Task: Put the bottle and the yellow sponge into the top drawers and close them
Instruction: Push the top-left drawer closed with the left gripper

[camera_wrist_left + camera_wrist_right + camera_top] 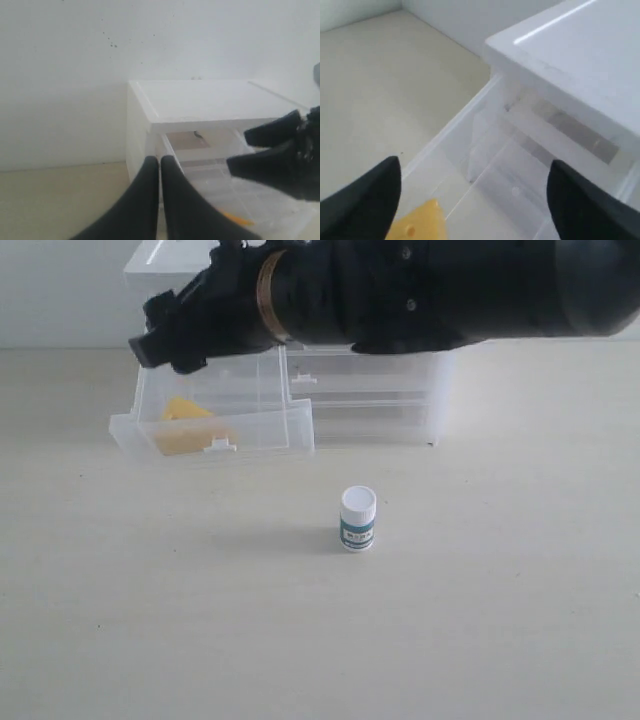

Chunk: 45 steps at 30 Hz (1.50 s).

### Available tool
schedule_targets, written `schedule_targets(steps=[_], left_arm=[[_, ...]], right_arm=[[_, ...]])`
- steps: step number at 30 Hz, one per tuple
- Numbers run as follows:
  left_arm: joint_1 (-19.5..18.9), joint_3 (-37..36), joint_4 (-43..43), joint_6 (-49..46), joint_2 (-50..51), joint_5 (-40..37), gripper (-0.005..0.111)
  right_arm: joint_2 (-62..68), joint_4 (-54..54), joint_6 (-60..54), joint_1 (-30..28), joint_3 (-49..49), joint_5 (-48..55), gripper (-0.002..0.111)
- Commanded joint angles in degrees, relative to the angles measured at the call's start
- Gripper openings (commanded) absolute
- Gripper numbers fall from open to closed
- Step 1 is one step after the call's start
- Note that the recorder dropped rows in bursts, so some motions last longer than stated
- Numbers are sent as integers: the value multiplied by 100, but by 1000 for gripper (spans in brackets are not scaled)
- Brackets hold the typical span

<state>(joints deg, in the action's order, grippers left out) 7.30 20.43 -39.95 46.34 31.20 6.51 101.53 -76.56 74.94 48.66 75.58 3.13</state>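
Half done, roughly. Counts as stowed the sponge (187,412), lying inside the pulled-out left top drawer (270,430) at upper left of the exterior view and seen again between the spread fingers in the right wrist view. Leaves that drawer to be pushed shut. Leaves the bottle (357,518) untouched too, upright on the table (500,620) just below centre, well apart from the unit (400,410) and from both grippers. Reaches across from upper right with the right gripper (150,332), poised over the open drawer; spreads its jaws wide, with nothing held. Presses together the fingers of the left gripper (160,160), tips touching, nothing between them, near the unit's corner. Hides the right top drawer behind the arm in the exterior view; shows nothing jutting forward there, so probably shut and yet to be opened. Calls next, by this reckoning, for closing the left drawer, opening the right one, setting the bottle inside and closing that as well.
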Motion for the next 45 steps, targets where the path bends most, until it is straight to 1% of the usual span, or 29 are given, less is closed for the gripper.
schedule_targets(steps=[1,2,4,5,6,7,11,14,15,18,21,22,24,28,31,32,34,35,38,42,45], left_arm=[[10,-172,-42,326,452,308,4],[23,-263,-150,417,565,581,4],[83,-418,-638,777,956,1439,4],[130,-427,-1012,1044,1140,1817,4],[174,-427,-1344,1295,1386,2078,4],[210,-427,-1462,1395,1636,2273,4],[427,-415,-1379,1256,2546,2463,4],[786,-415,-1291,1026,2966,2792,4],[900,-415,-1126,864,3043,2749,4],[1252,-415,-219,100,3251,2282,4],[1541,-415,731,-826,3500,2237,4],[1636,-334,1494,-1487,3784,2112,4],[1655,-184,2019,-1939,4177,2000,4],[1655,118,2131,-2156,4847,2305,4],[1655,290,2164,-2183,5030,2317,4],[1655,322,2192,-2231,5033,2317,4],[1655,388,2509,-2533,5006,2303,4],[1655,443,2890,-2898,4938,2263,4],[1655,571,3603,-3582,4805,1992,4],[1655,764,3635,-3717,4659,1938,4],[1655,1029,3602,-3740,4659,1757,4]], right_arm=[[-863,99,-349,-12,-181,633,49],[-1134,140,-398,-12,-311,773,34],[-1676,140,-490,-12,-656,955,-1],[-1990,172,-534,-12,-848,1042,2],[-2313,172,-607,-12,-1057,1110,1],[-2566,172,-619,-12,-1220,1175,1],[-3602,172,-628,-12,-1992,1641,1],[-4021,148,-615,-12,-2389,1806,1],[-4077,104,-615,-12,-2487,1825,1],[-4105,92,-537,-12,-2613,1889,1],[-4020,27,-492,-12,-2630,1899,1],[-3976,16,-483,-12,-2630,1899,1],[-3950,16,-483,-12,-2630,1899,1],[-3878,16,-494,-12,-2630,1923,1],[-3850,16,-495,-12,-2630,1935,1],[-3829,16,-495,-12,-2630,1936,1],[-3819,-17,-495,-12,-2630,1945,1],[-3819,-29,-505,-12,-2630,1945,1],[-3819,-43,-505,-12,-2630,1945,1],[-3819,-62,-508,-12,-2630,1945,1],[-3819,-62,-508,-12,-2630,1945,1]])
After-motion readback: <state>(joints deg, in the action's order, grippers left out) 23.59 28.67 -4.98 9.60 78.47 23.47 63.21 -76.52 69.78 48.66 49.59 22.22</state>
